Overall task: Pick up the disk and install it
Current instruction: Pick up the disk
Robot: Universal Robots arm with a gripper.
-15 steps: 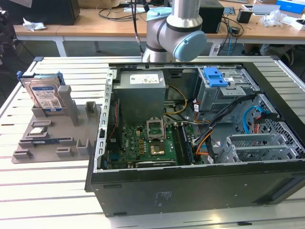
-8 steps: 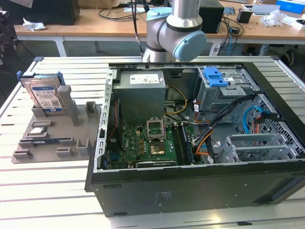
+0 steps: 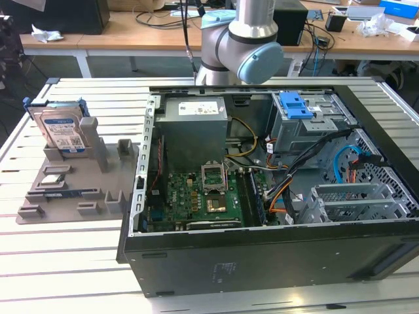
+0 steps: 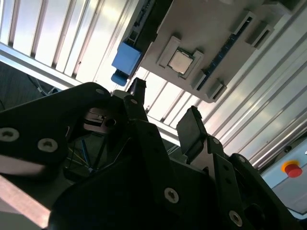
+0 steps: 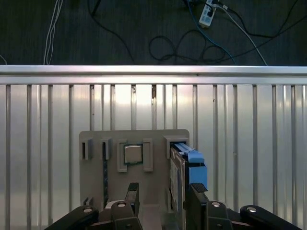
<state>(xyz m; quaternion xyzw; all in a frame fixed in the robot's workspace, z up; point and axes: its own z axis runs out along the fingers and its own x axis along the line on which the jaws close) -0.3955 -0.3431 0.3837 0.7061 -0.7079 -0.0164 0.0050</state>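
The disk (image 3: pixel 62 127) stands on edge in a slot of a grey holder (image 3: pixel 85 186), on the slatted table at the exterior view's left. It is silver with a white-and-blue label and a blue bracket. In the first wrist view, the disk (image 5: pixel 188 165) sits seen edge-on in the holder (image 5: pixel 96 167). My gripper (image 5: pixel 164 190) hangs above the holder, open, with nothing between its two black fingers. One finger (image 5: pixel 196 191) is close over the disk and apart from it. In the second wrist view, the gripper (image 4: pixel 164 103) is open too, and the blue bracket (image 4: pixel 125 58) shows beyond it.
An open computer case (image 3: pixel 262 261) lies beside the holder, with a blue-handled drive cage (image 3: pixel 294 104), a grey power supply (image 3: pixel 196 124) and a green motherboard (image 3: pixel 203 196). A processor chip (image 5: pixel 133 154) rests on the holder. A red button (image 4: pixel 291 168) sits off the table's edge.
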